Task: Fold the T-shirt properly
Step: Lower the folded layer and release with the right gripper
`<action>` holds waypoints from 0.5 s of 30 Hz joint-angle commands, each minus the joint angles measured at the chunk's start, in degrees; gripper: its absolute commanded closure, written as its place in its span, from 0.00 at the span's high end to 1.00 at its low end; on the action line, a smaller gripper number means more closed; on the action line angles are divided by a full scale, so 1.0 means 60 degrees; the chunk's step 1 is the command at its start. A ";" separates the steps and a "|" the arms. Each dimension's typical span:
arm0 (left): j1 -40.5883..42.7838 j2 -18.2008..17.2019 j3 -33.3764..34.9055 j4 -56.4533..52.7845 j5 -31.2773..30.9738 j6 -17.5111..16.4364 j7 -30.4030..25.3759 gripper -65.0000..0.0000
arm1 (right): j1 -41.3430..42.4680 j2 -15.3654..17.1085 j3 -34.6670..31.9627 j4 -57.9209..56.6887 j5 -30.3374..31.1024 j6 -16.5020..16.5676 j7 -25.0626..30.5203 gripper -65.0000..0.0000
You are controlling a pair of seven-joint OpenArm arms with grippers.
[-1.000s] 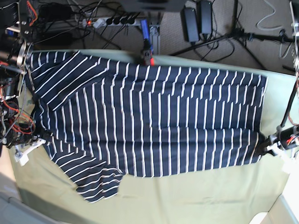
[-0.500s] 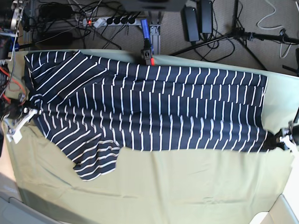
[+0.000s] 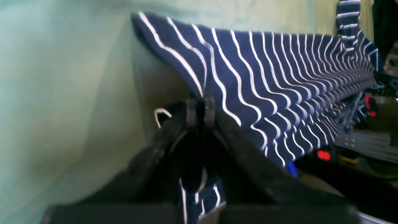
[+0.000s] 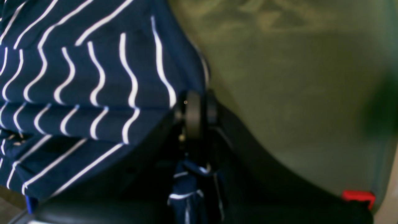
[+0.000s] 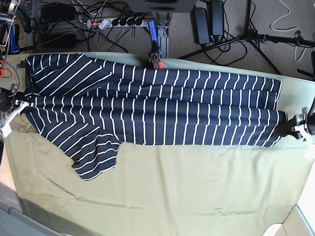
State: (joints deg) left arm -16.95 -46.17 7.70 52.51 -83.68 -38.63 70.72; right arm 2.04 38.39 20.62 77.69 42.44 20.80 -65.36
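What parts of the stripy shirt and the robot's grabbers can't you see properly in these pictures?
- Base view: the right tool sits at the picture's edge, too small to make out.
- Base view: the far sleeve of the T-shirt is partly under the lifted cloth.
- Left wrist view: the pinched cloth is hidden inside the left tool.
- Right wrist view: the green cloth is blurred.

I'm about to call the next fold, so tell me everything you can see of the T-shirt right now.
The T-shirt is dark navy, soft-looking fabric with thin white stripes, stretched lengthwise across the far half of the pale green cloth. Its near edge is lifted, carried toward the far edge, so the body looks partly doubled over. One short sleeve hangs out toward the near side. The left gripper pinches the hem end; the right gripper pinches the sleeve end. Both are shut on fabric.
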 commanded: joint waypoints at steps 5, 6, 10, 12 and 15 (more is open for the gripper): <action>0.0087 -0.0302 -0.0084 0.0124 -0.0220 -0.0228 -0.0029 0.00 | -0.0149 0.0321 0.0135 0.0255 -0.0066 0.0685 0.0066 0.00; 0.0153 -0.0302 -0.0084 0.0124 -0.0220 -0.0228 -0.0029 0.00 | -0.0168 0.0317 0.0135 0.0277 -0.0066 0.0685 0.0058 0.00; 0.0339 -0.0331 -0.0084 0.0124 -0.0220 -0.0228 -0.0015 0.00 | -0.0164 0.0321 0.0135 0.0277 -0.0073 0.0685 -0.0025 0.00; 0.0459 -0.0404 -0.0084 0.0124 -0.0220 -0.0228 0.0018 0.00 | -0.0168 0.0321 0.0135 0.0277 -0.0109 0.0685 -0.0120 0.00; 0.0499 -0.0463 -0.0091 0.0124 -0.0220 -0.0228 0.0044 0.00 | -0.0168 0.0321 0.0135 0.0277 -0.0106 0.0685 -0.0149 0.00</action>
State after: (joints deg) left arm -12.73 -47.00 7.70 52.56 -84.07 -38.63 71.55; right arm 0.45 38.39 20.64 78.43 42.44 20.80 -66.50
